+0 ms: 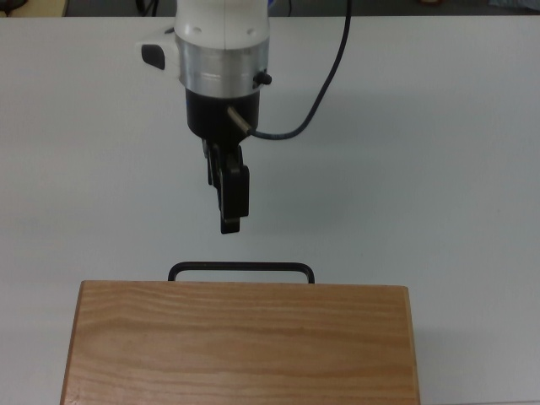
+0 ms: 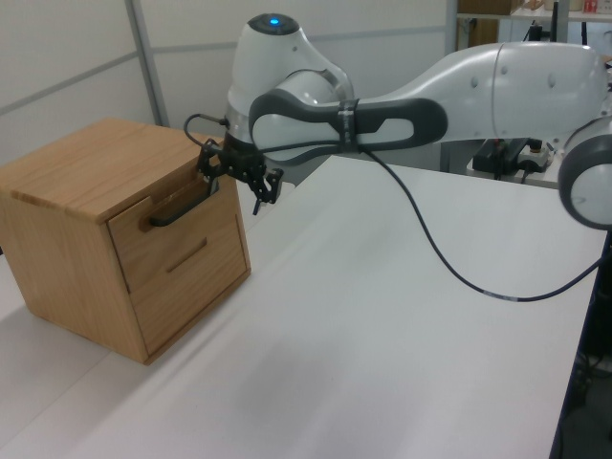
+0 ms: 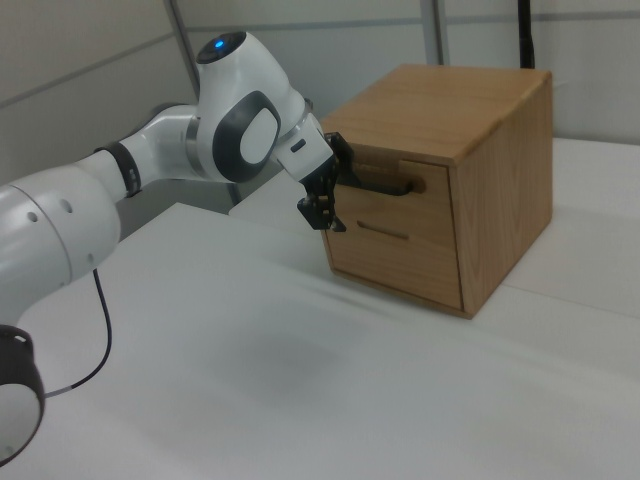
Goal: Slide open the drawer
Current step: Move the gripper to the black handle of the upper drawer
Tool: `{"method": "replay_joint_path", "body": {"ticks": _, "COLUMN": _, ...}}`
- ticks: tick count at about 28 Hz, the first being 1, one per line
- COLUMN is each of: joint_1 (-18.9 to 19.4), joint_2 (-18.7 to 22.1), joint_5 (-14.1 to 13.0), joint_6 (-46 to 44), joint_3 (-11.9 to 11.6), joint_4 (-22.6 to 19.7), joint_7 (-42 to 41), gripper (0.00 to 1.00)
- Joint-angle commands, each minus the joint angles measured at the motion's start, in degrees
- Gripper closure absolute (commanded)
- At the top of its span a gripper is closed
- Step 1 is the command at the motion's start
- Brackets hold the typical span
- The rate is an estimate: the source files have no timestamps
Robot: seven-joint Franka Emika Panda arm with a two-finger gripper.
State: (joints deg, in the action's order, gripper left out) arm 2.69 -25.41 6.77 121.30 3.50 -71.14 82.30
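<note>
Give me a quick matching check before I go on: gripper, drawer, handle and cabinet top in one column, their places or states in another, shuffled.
Things:
1. gripper
2. drawer
3. black bar handle
4. wood-grain cabinet top

States or places:
A. closed, front panel flush with the cabinet face
B. fills the bottom of the top view
C. in the air just short of the handle, fingers apart
D. sticks out from the drawer front, nothing gripping it

Pairs: 1-C, 2-A, 3-D, 4-B
</note>
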Motion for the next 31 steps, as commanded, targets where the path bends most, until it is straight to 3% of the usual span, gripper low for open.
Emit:
{"method": "replay_joint_path", "body": {"ticks": 1, "joint_1": -0.06, "joint_2": -5.26, "joint_5": 2.37, "joint_6": 1.82, "joint_3": 0.98, "joint_4": 6.71, "joint_7": 3.22, "gripper": 0.04}}
{"method": "replay_joint_path", "body": {"ticks": 11, "joint_1": 1.26, "joint_2": -10.27, "joint_5": 4.74, "joint_6": 4.12, "joint_3": 0.98, "joint_4": 12.42, "joint_7": 5.06, "gripper": 0.06}}
{"method": "replay_joint_path", "body": {"ticks": 22, "joint_1": 1.26, "joint_2": -13.26, "joint_5": 6.94, "joint_6": 6.40, "joint_3": 0.89, "joint_4": 12.78, "joint_7": 5.77, "gripper": 0.12}}
{"method": "replay_joint_path", "body": {"ticks": 24, "joint_1": 1.26, "joint_2": -13.44, "joint_5": 7.20, "joint_6": 6.31, "joint_3": 0.89, "joint_4": 12.96, "joint_7": 5.77, "gripper": 0.19}}
{"method": "replay_joint_path", "body": {"ticks": 26, "joint_1": 1.26, "joint_2": -13.88, "joint_5": 7.82, "joint_6": 6.14, "joint_3": 0.89, "joint_4": 13.04, "joint_7": 5.77, "gripper": 0.37}}
{"method": "replay_joint_path", "body": {"ticks": 31, "joint_1": 1.26, "joint_2": -13.88, "joint_5": 8.52, "joint_6": 5.79, "joint_3": 0.98, "joint_4": 13.04, "joint_7": 5.77, "gripper": 0.55}}
